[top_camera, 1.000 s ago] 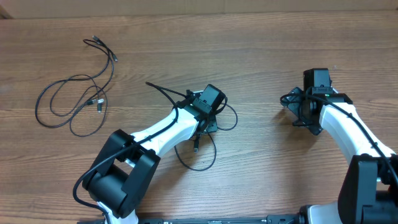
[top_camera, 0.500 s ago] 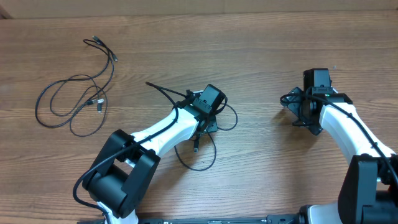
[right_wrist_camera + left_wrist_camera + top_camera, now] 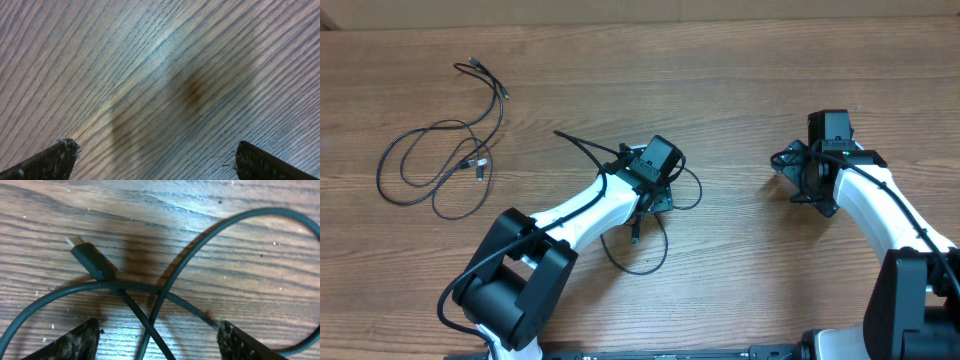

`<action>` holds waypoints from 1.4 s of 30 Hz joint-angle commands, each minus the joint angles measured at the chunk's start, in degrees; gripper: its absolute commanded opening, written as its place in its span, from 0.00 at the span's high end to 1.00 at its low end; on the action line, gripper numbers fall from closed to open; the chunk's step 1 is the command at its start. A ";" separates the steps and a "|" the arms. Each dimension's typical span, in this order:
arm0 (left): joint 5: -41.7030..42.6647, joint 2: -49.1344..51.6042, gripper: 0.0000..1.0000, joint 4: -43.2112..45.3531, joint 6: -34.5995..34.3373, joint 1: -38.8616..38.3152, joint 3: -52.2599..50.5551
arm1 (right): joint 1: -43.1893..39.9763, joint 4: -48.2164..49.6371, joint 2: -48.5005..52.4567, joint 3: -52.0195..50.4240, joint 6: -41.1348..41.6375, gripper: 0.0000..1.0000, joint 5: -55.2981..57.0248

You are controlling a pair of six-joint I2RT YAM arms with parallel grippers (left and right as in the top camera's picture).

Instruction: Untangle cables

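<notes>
A thin black cable lies in loose loops on the wooden table under my left gripper. In the left wrist view its strands cross between my open fingers, and a dark plug with a silvery tip lies just beyond the crossing. The jaws are low over the strands and grip nothing. Another black cable lies in loops at the far left, its plug ends toward the back. My right gripper is open over bare wood at the right.
The wooden table runs to its back edge at the top of the overhead view. Thicker black arm cables run along both white arms. A bend of the arm's black cable sticks out left of my left wrist.
</notes>
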 commanded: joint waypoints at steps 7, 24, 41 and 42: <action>8.92 -0.11 0.56 -0.22 4.37 2.19 1.01 | -0.17 0.31 -0.90 0.04 -0.39 0.00 0.07; -2.38 -15.34 0.96 -2.27 9.38 2.21 3.54 | -0.17 0.31 -0.90 0.04 -0.39 0.00 0.07; -51.19 -32.28 0.95 -0.87 9.51 12.48 4.15 | -0.17 0.31 -0.90 0.04 -0.39 0.00 0.07; -50.05 -31.47 0.96 -1.62 9.29 14.38 4.15 | -0.17 0.31 -0.90 0.04 -0.39 0.00 0.07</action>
